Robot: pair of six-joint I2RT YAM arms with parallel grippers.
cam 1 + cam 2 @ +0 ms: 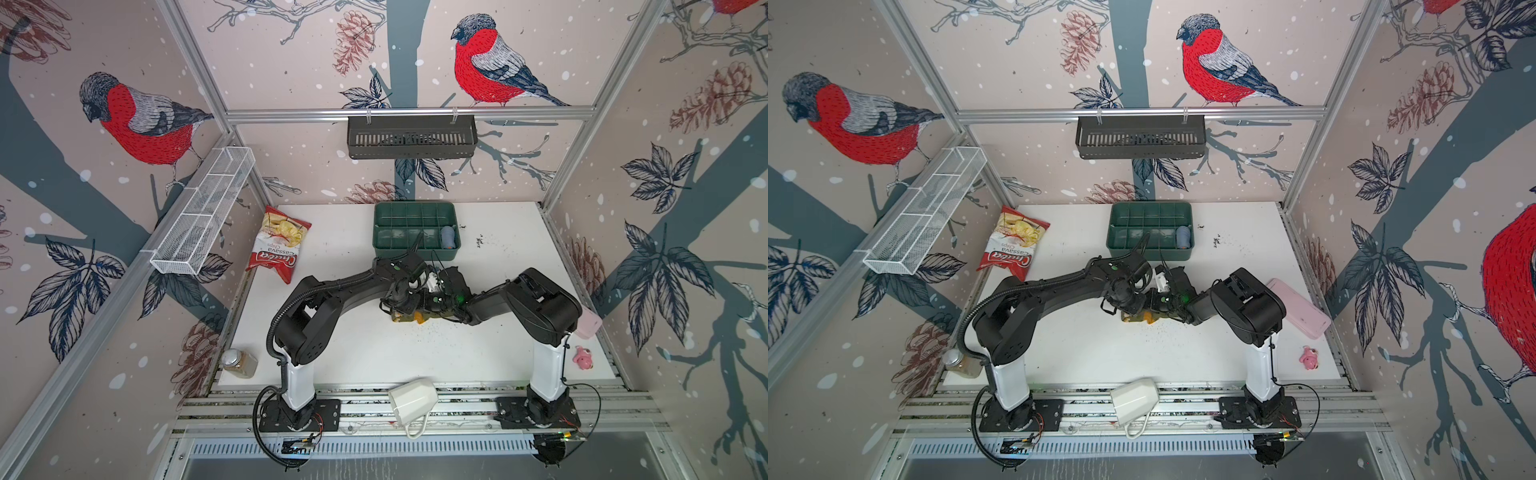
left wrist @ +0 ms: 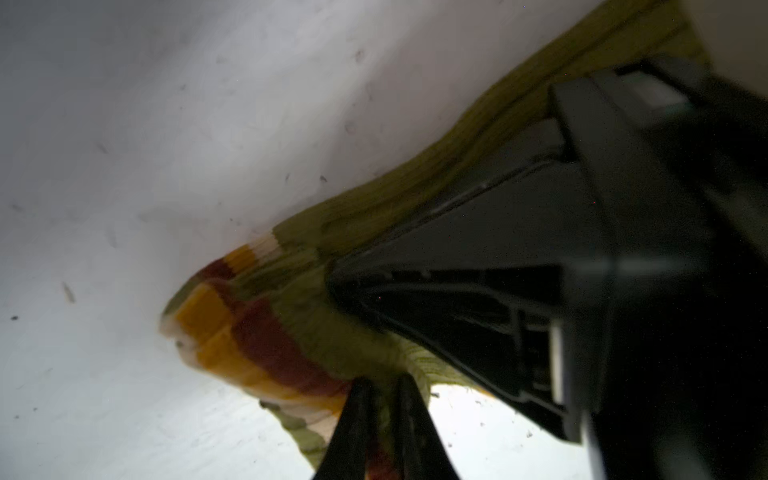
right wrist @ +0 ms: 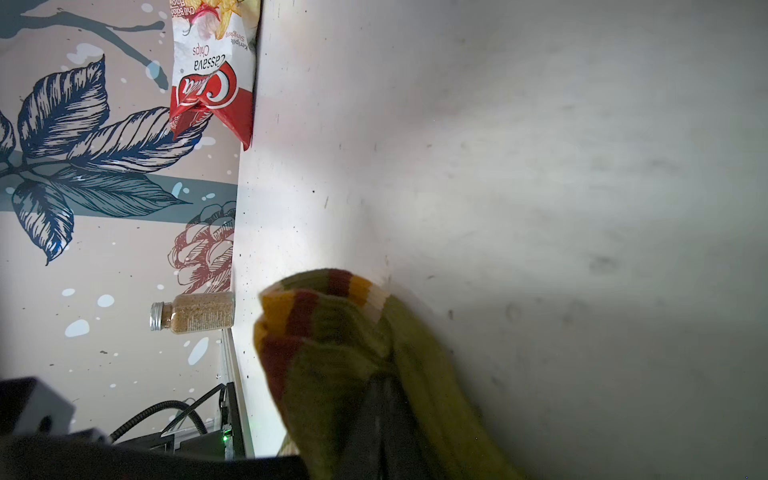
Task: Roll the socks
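We pinch the socks (image 1: 409, 318) near their striped cuffs with the left gripper (image 2: 384, 411), and the right gripper (image 3: 384, 415) is clamped on the olive fabric beside it; the socks lie bunched on the table (image 1: 353, 353) in front of the green tray (image 1: 390, 252)

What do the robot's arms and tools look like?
The left arm and right arm are black angular links on white lower columns and black base plates. A ribbed black cable hose follows the left arm. Small green lights glow near both wrists. Slim dark fingers form the left tool and right tool.
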